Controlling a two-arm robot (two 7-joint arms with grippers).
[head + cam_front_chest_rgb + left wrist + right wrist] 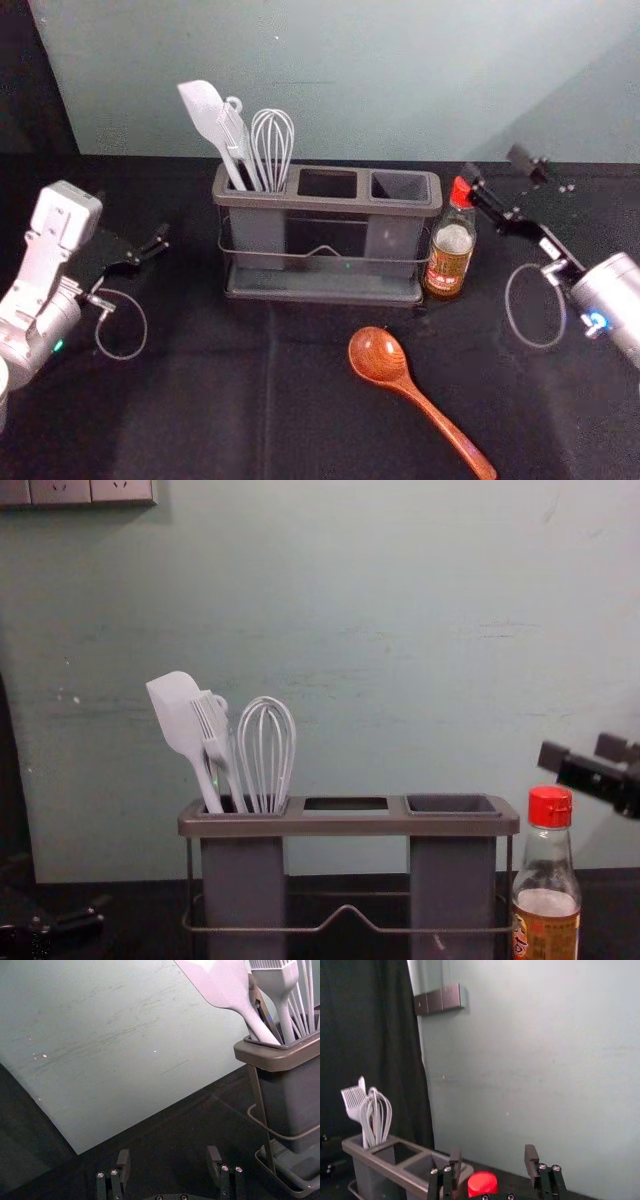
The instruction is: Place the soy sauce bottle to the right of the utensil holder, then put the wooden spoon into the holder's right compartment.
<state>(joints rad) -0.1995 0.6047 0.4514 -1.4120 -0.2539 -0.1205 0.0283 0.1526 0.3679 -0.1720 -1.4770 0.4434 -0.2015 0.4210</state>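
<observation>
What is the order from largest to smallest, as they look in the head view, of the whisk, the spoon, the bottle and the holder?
1. Holder
2. Spoon and bottle, not ranked: the spoon looks longer, the bottle's body thicker than the spoon's handle
3. Whisk, counting its visible part

Looks past left gripper [134,220], fingers [123,1161] apart, to utensil holder [280,1058] at frame's edge.
Shows pale spatula [220,984], brush [279,984] and whisk [311,997] in one compartment, scuffed wall [125,1060] reaching mid-frame, black tabletop [170,1147] near fingers.
</observation>
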